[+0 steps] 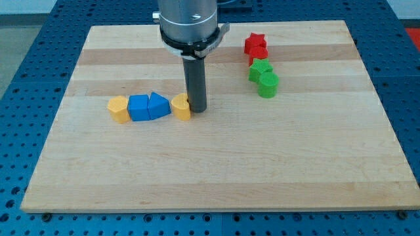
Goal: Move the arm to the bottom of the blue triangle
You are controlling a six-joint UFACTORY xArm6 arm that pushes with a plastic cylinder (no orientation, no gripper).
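The blue triangle [158, 105] lies left of the board's middle in a row of blocks. On its left is a blue cube [138, 107], then a yellow hexagon-like block [119, 109]. On its right is a yellow heart-shaped block [181, 106]. My tip [196, 108] stands just right of that yellow block, touching or nearly touching it, about two block-widths to the right of the blue triangle.
A red star [256, 44] and another red block [258, 58] in front of it sit at the view's upper right, with two green blocks [260, 68] [268, 84] just below them. The wooden board [216, 170] rests on a blue perforated table.
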